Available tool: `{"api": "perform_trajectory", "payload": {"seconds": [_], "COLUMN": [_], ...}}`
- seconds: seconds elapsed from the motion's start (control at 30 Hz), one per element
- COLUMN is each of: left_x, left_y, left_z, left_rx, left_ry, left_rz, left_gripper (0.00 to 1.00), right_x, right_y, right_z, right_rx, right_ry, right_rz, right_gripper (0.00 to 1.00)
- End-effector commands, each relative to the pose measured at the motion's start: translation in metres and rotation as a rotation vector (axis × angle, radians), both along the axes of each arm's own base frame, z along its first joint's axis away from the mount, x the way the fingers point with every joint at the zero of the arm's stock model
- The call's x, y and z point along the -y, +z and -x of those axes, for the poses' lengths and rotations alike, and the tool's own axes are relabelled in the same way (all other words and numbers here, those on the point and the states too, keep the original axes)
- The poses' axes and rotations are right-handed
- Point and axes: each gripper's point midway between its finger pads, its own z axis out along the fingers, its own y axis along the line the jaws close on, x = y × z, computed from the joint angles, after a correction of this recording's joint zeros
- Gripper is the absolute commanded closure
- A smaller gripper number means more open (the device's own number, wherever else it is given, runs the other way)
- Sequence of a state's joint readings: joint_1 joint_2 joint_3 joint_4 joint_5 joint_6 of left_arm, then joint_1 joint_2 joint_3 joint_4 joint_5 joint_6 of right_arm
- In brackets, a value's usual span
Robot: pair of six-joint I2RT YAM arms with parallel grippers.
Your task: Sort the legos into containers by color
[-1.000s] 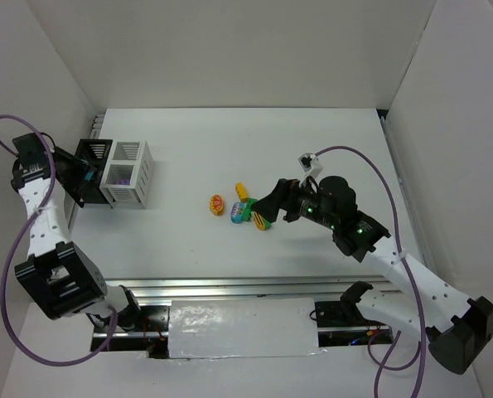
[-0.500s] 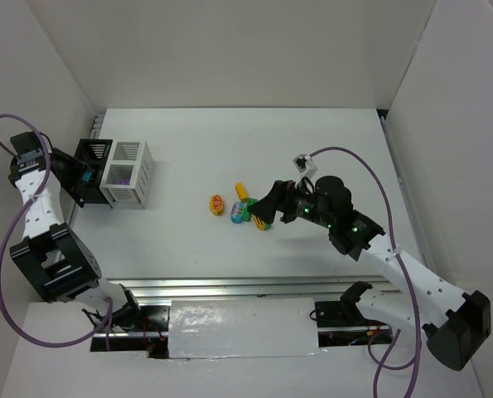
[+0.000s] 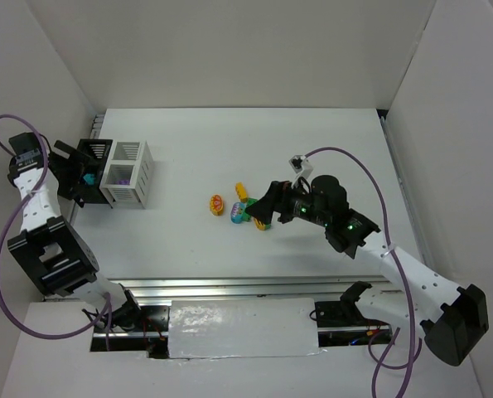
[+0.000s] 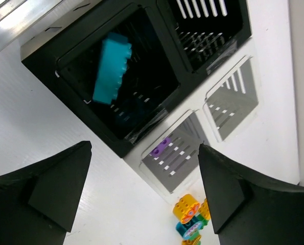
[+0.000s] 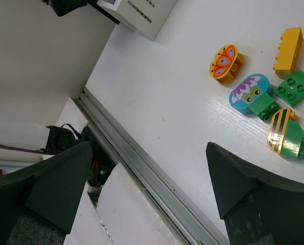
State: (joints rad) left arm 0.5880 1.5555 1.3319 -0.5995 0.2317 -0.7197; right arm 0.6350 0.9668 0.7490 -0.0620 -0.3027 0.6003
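Glossy plastic legos (image 5: 250, 93), matt white table (image 5: 167, 107).

Top cam: whole white table (image 3: 312, 141) from above. Left wrist cam's close over the black slatted bin (image 4: 39, 48), right's over coloured plastic bricks (image 5: 249, 93).

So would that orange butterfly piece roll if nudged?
Possibly: the orange piece has a curved outline, so a push might rock or roll it. It looks like hard, glossy plastic, so probably stiff, light and slightly slippery.
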Motion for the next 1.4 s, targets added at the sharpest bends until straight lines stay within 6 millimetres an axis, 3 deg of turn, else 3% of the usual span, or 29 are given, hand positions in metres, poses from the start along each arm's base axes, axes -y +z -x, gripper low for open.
{"api": "perform_trajectory", "payload": {"seconds": [0.0,0.13,0.17,0.27,0.3,0.37,0.4,0.43,0.47,0.5,0.53,0.57,0.7,0.77,0.9,0.97,1.0,1.13,1.37], "left_x": [-0.008,-0.006,-0.005,0.02,0.055,0.093,0.145,0.17,0.188,0.238,0.258,0.288,0.352,0.376,0.413,0.426,0.429,0.441,0.453], "left_y": [0.024,0.052,0.066,0.114,0.136,0.149,0.151,0.155,0.143,0.137,0.122,0.111,0.064,0.047,0.004,-0.004,-0.022,-0.052,-0.086], "left_z": [-0.01,-0.01,-0.011,-0.014,-0.02,-0.026,-0.029,-0.03,-0.029,-0.024,-0.021,-0.013,0.005,0.011,0.014,0.013,0.012,0.013,0.018], "left_rx": [0.063,0.126,0.152,0.249,0.305,0.336,0.361,0.392,0.371,0.393,0.371,0.343,0.25,0.246,0.151,0.124,0.075,0.042,0.007], "left_ry": [-0.014,-0.026,-0.033,-0.114,-0.209,-0.304,-0.455,-0.526,-0.562,-0.7,-0.748,-0.787,-0.899,-0.939,-1.018,-1.018,-1.029,-1.043,-1.06], "left_rz": [-0.031,-0.074,-0.092,-0.221,-0.287,-0.358,-0.386,-0.407,-0.422,-0.424,-0.419,-0.434,-0.441,-0.432,-0.464,-0.468,-0.468,-0.429,-0.404], "left_gripper": [0.0,0.01,0.0,0.0,0.0,0.01,0.0,0.01,0.0,0.01,0.0,0.0,0.01,0.0,0.0,0.0,0.01,0.0,0.01], "right_x": [-0.004,-0.003,-0.003,0.002,0.006,0.025,0.034,0.044,0.06,0.069,0.079,0.094,0.122,0.126,0.121,0.117,0.116,0.112,0.108], "right_y": [0.008,0.005,0.004,0.005,0.003,0.003,0.003,0.008,0.011,0.006,0.015,0.011,0.027,0.03,0.029,0.021,0.017,0.013,0.013], "right_z": [-0.004,-0.005,-0.006,-0.012,-0.014,-0.025,-0.029,-0.03,-0.039,-0.038,-0.038,-0.039,-0.031,-0.027,-0.021,-0.02,-0.019,-0.014,-0.012], "right_rx": [0.044,0.039,0.038,0.042,0.039,0.031,0.031,0.041,0.045,0.026,0.037,0.01,0.017,0.027,0.01,-0.014,-0.025,-0.036,-0.037], "right_ry": [0.015,0.007,0.003,-0.043,-0.068,-0.211,-0.268,-0.319,-0.427,-0.471,-0.515,-0.6,-0.72,-0.718,-0.674,-0.655,-0.65,-0.617,-0.586], "right_rz": [-0.019,-0.011,-0.008,0.0,0.008,0.02,0.023,0.013,0.013,0.032,0.019,0.029,-0.007,-0.008,0.013,0.033,0.039,0.024,0.044], "right_gripper": [0.01,0.0,0.01,0.0,0.0,0.0,0.0,0.0,0.0,0.0,0.0,0.0,0.0,0.0,0.0,0.0,0.0,0.0,0.0]}}
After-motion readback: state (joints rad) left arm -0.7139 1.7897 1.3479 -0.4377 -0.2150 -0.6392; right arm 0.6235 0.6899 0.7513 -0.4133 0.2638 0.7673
